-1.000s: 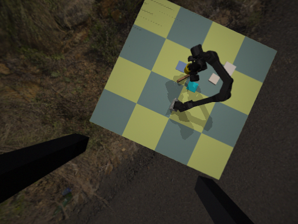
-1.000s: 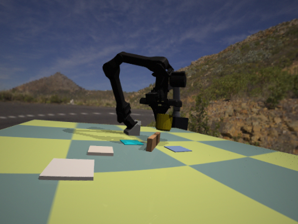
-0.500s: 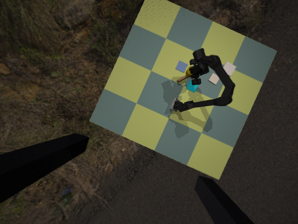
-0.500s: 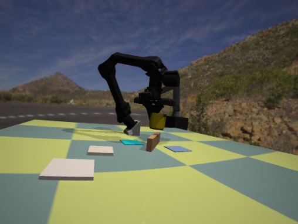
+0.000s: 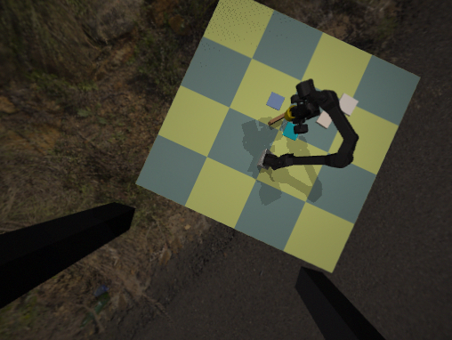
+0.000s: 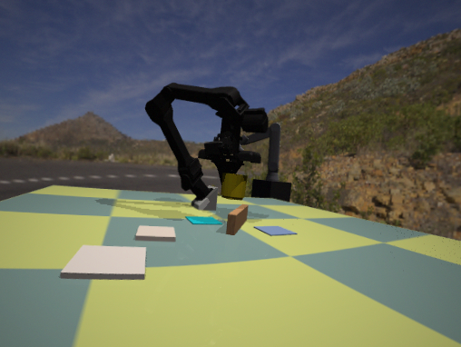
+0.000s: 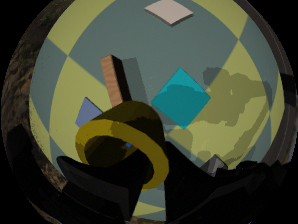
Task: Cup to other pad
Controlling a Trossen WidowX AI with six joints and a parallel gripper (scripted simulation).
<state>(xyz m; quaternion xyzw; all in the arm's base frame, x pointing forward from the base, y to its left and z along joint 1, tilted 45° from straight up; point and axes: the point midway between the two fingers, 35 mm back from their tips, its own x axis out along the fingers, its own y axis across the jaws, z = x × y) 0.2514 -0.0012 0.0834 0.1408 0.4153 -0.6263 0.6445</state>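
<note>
The cup (image 6: 234, 185) is a short round one, dark yellow like mustard, with a wide open top and a thick rim. It hangs upright in the air, above the checkered surface (image 6: 272, 300), and it does not touch anything below it. From the wrist view the cup (image 7: 123, 152) looks like a yellow ring, and a small bit of blue and red shows inside it, but it is too small to tell what that is. The end effector (image 6: 231, 174) is closed tight on the cup, with its dark fingers pressed on the cup's sides. In the view from above, the cup (image 5: 290, 113) peeks out as a bit of yellow from under the black end effector (image 5: 299, 112). Below the cup and a little toward the camera stands a brown block (image 6: 237, 219), set on its long edge. The block sits between two flat pads. The teal pad (image 6: 204, 220) lies to its left, and the blue pad (image 6: 275, 231) lies to its right. From above, the cup is between the blue pad (image 5: 275, 101) and the teal pad (image 5: 290, 131), over the end of the block (image 5: 277, 118). Two pale flat slabs lie nearer the camera, a small one (image 6: 155, 232) and a bigger one (image 6: 105, 262). The black arm (image 6: 181, 123) bends up high from its base and comes back down to the cup. The surface has yellow and gray-green squares.
</note>
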